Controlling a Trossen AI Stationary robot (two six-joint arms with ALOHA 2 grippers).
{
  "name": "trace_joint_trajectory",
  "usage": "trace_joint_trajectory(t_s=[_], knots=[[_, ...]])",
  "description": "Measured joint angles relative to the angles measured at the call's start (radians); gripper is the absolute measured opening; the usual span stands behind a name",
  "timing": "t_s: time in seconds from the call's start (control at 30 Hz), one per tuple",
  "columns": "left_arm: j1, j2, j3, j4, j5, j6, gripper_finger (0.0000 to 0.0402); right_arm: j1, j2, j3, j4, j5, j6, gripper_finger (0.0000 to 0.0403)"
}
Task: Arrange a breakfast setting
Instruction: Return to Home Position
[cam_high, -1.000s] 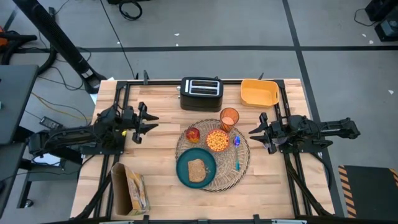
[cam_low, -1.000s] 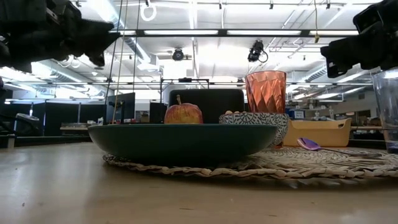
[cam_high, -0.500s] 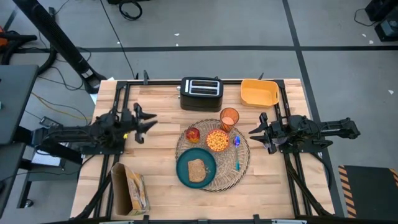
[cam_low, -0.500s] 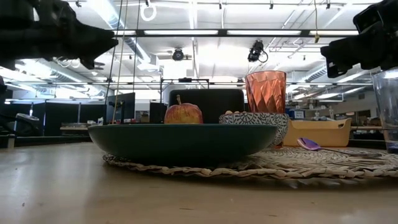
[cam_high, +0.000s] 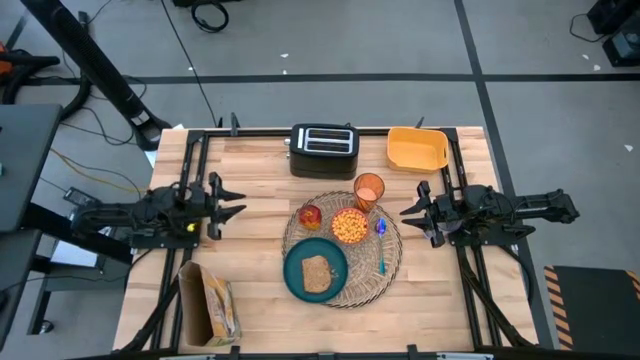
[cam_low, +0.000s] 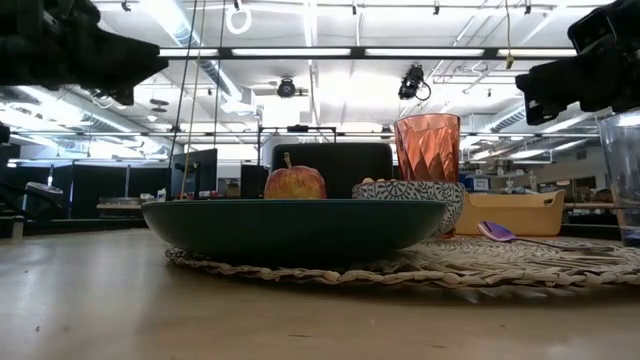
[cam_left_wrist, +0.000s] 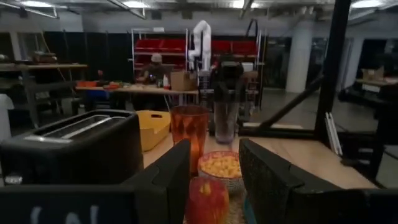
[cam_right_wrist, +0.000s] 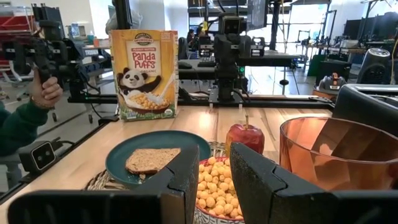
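Note:
A round woven placemat (cam_high: 372, 282) lies at the table's middle. On it rest a dark teal plate (cam_high: 296, 272) with a toast slice (cam_high: 317, 273), a small bowl of cereal (cam_high: 349, 226), a red apple (cam_high: 310, 215) and a blue spoon (cam_high: 381, 247). An orange tumbler (cam_high: 368, 189) stands at the mat's far edge. My left gripper (cam_high: 238, 200) is open and empty, left of the mat. My right gripper (cam_high: 412, 224) is open and empty, just right of the mat. In the wrist views, the left gripper (cam_left_wrist: 214, 186) and the right gripper (cam_right_wrist: 214, 180) each face the setting.
A black toaster (cam_high: 323, 148) and a yellow bin (cam_high: 416, 148) stand at the far edge. A cereal box (cam_high: 208, 305) lies at the near left. Bare wood shows between my left gripper and the mat. A person's hand (cam_right_wrist: 45, 93) shows beyond the table.
My left gripper has drawn back toward the table's left edge, away from the placemat, staying open. The setting and my right gripper have kept still.

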Motion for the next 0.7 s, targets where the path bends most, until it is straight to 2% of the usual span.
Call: trace_joint_trajectory(t_s=[0.1, 0.27, 0.6, 0.7], knots=[[0.000, -0.025, -0.046, -0.031, -0.003, -0.017, 0.0144, 0.000, 0.000, 0.000, 0.000, 0.000, 0.000, 0.0100], [-0.005, -0.024, -0.046, -0.044, -0.005, -0.039, 0.0144, 0.000, 0.000, 0.000, 0.004, 0.000, 0.000, 0.0100], [-0.039, -0.021, -0.046, -0.062, 0.010, 0.024, 0.0144, 0.000, 0.000, 0.000, 0.009, 0.000, 0.000, 0.0100], [-0.039, -0.021, -0.046, -0.069, 0.016, -0.080, 0.0144, 0.000, 0.000, 0.000, 0.009, 0.000, 0.000, 0.0100]])
